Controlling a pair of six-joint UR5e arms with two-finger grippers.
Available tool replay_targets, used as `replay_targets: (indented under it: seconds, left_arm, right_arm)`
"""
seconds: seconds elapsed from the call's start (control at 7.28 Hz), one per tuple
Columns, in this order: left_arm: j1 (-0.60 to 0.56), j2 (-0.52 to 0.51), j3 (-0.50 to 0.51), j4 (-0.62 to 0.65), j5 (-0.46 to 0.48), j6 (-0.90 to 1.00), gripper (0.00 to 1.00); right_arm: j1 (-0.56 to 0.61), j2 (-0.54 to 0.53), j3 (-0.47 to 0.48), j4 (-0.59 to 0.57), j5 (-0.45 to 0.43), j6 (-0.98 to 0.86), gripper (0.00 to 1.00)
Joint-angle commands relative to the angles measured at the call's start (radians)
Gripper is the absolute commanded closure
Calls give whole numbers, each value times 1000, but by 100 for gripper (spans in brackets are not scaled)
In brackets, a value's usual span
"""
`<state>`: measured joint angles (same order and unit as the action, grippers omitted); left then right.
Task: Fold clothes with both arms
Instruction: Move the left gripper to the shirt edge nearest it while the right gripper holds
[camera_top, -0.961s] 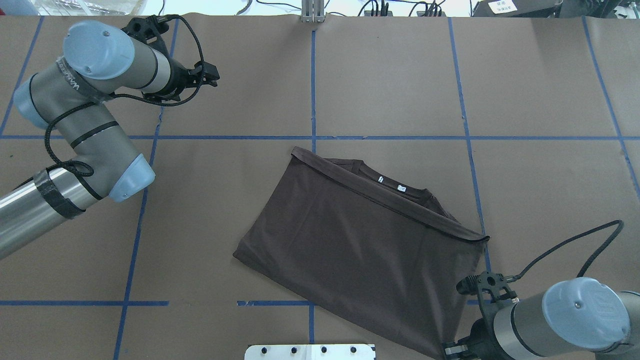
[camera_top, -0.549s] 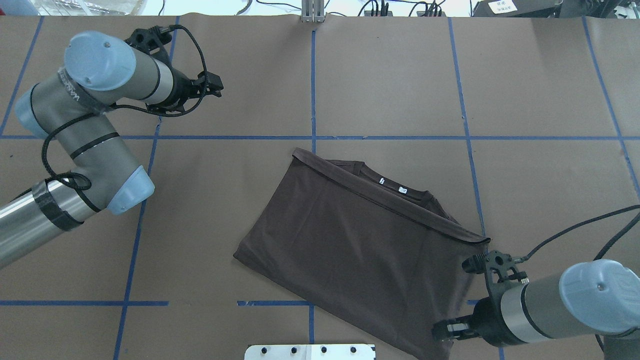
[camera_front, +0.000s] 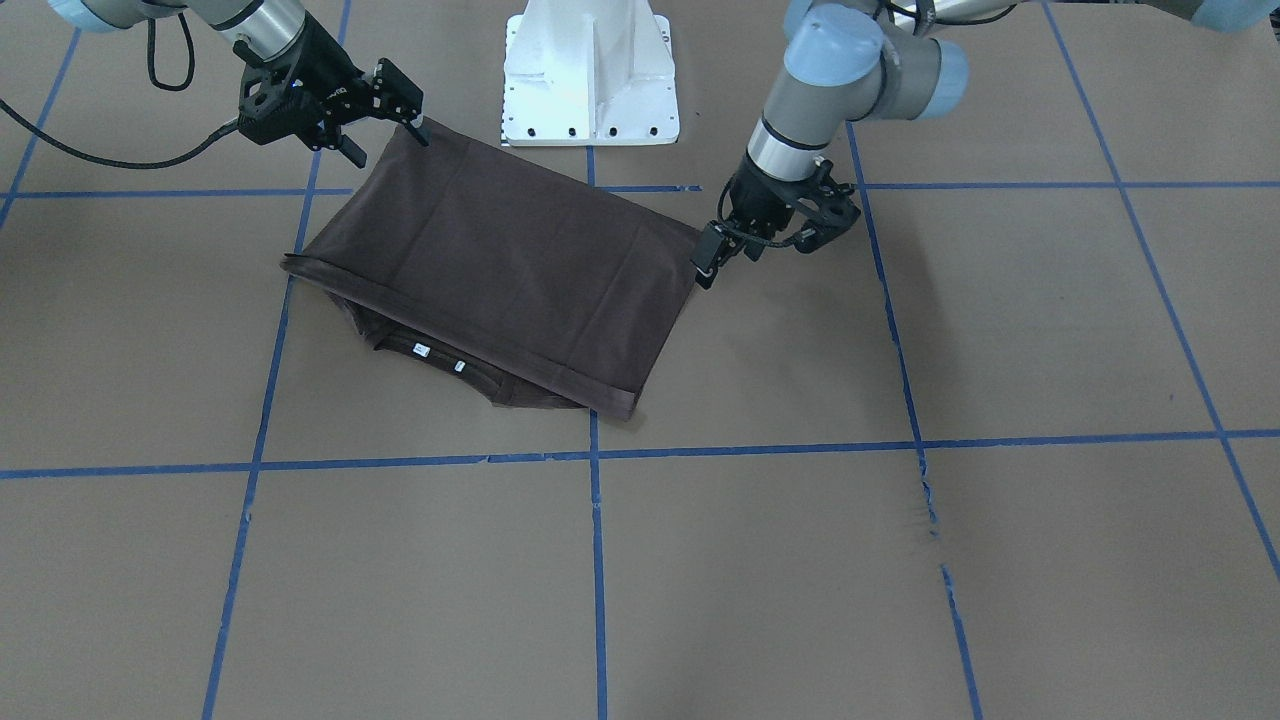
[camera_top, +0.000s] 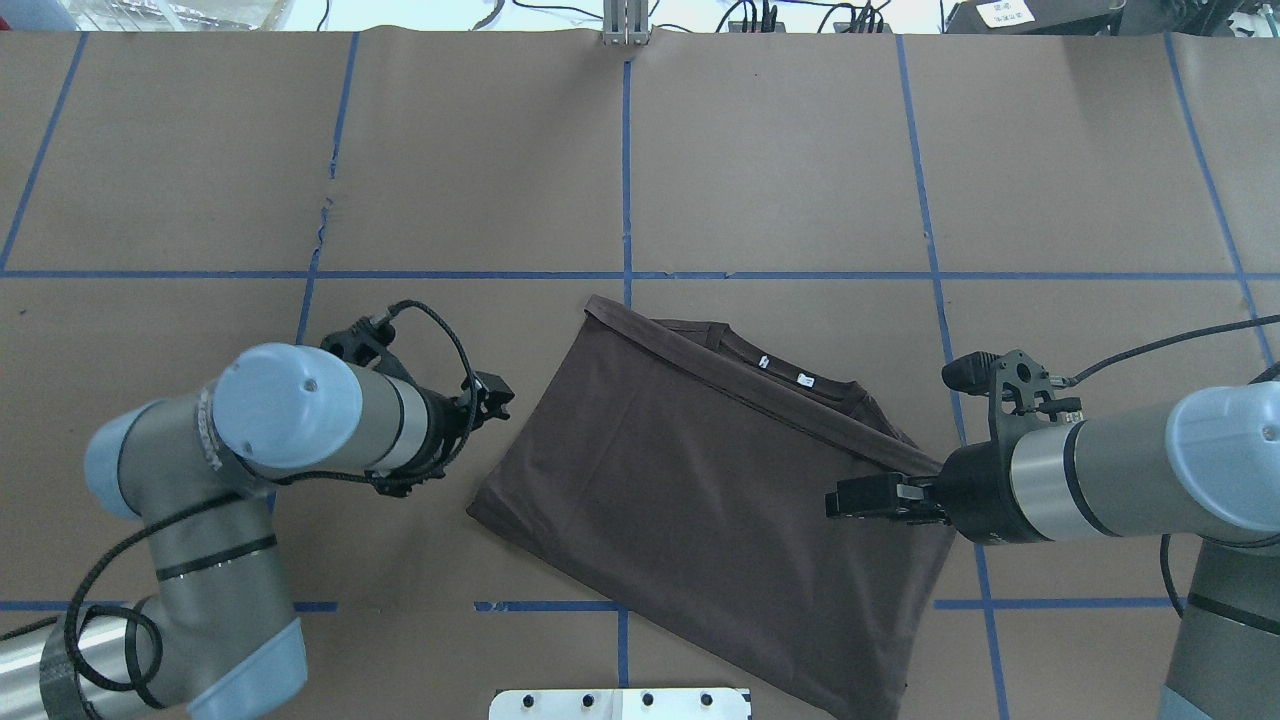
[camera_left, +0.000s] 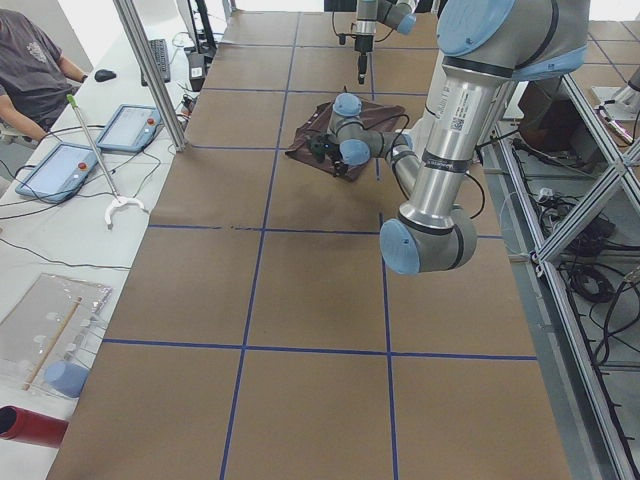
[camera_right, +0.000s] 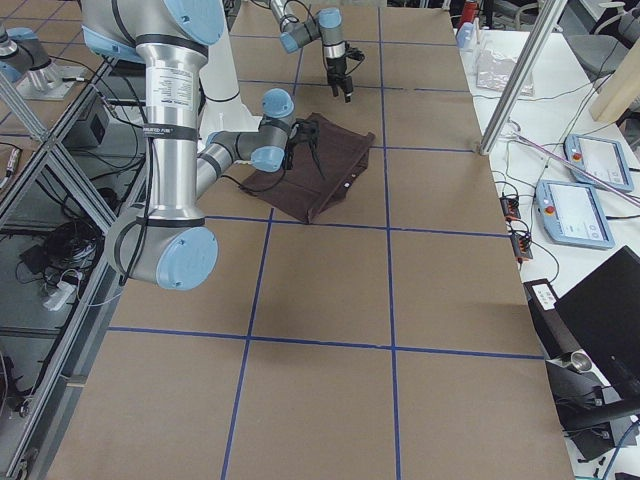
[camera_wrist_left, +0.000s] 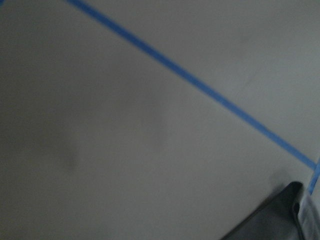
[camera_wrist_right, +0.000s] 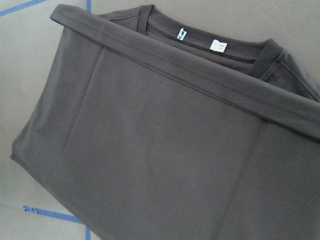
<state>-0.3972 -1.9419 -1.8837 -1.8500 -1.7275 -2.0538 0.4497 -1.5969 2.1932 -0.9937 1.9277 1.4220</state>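
Note:
The dark brown T-shirt (camera_top: 700, 500) lies folded in half near the middle of the table, its hem band across the collar and white neck tags (camera_top: 802, 377). It fills the right wrist view (camera_wrist_right: 150, 150). My left gripper (camera_top: 495, 392) is open and empty, hovering beside the shirt's near-left corner; in the front view it (camera_front: 706, 264) is right next to that corner of the shirt (camera_front: 500, 260). My right gripper (camera_front: 378, 120) is open and empty raised above the right part of the shirt; the overhead view shows it (camera_top: 850, 497) over the right edge. The left wrist view shows only a shirt corner (camera_wrist_left: 275, 217).
The table is covered in brown paper with blue tape grid lines (camera_top: 627, 275). The white pedestal base (camera_front: 590, 70) stands at the robot's edge just behind the shirt. A person (camera_left: 30, 60) and tablets (camera_left: 130, 125) are beyond the far side of the table.
My left arm has swung from the far left of the table down to the shirt's near-left corner. My right arm has moved forward along the shirt's right edge.

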Motion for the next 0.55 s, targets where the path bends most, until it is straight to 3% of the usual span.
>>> replay_targets:
  seconds: [0.0, 0.41]
  left_arm:
    - [98, -3, -9, 61, 45, -132, 8]
    - [101, -11, 37, 61, 58, -134, 14]
  right_arm:
    - [12, 11, -3, 0, -1, 0, 0]
    - [18, 12, -1, 0, 2, 2, 0]
